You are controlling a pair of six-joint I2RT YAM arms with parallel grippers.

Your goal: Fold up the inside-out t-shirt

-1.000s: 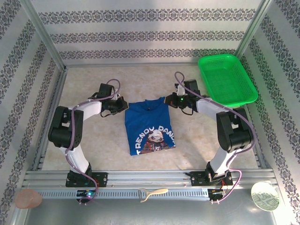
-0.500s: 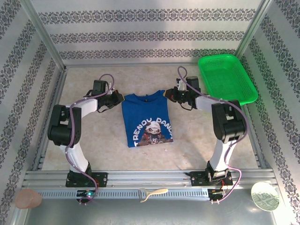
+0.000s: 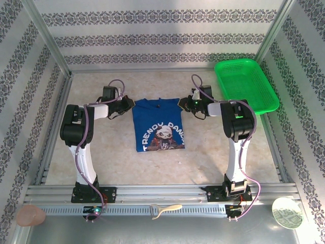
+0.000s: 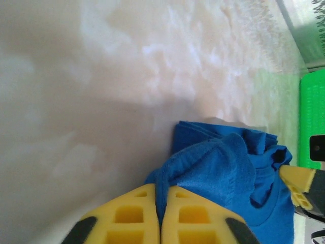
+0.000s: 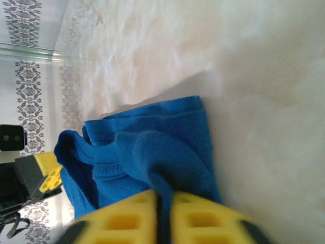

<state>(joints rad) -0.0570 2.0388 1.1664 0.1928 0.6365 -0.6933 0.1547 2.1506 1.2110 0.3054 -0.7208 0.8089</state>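
The royal blue t-shirt (image 3: 157,124) lies flat mid-table, a panda print with white lettering facing up, its collar toward the far wall. My left gripper (image 3: 128,105) is shut on the shirt's upper left corner; in the left wrist view a fold of the blue t-shirt (image 4: 223,168) is pinched between the yellow fingers (image 4: 127,216) of the left gripper (image 4: 161,201). My right gripper (image 3: 184,104) is shut on the upper right corner; in the right wrist view the t-shirt (image 5: 152,147) runs into the right gripper (image 5: 163,203).
A green mesh basket (image 3: 246,85) stands at the back right, close to the right arm. Metal frame posts and patterned walls ring the table. A cream utensil (image 3: 166,209) and a plate (image 3: 287,212) lie below the front rail.
Both grippers have drawn the shirt's top edge away from the arm bases toward the far wall. The shirt has slid that way and lies flatter and squarer.
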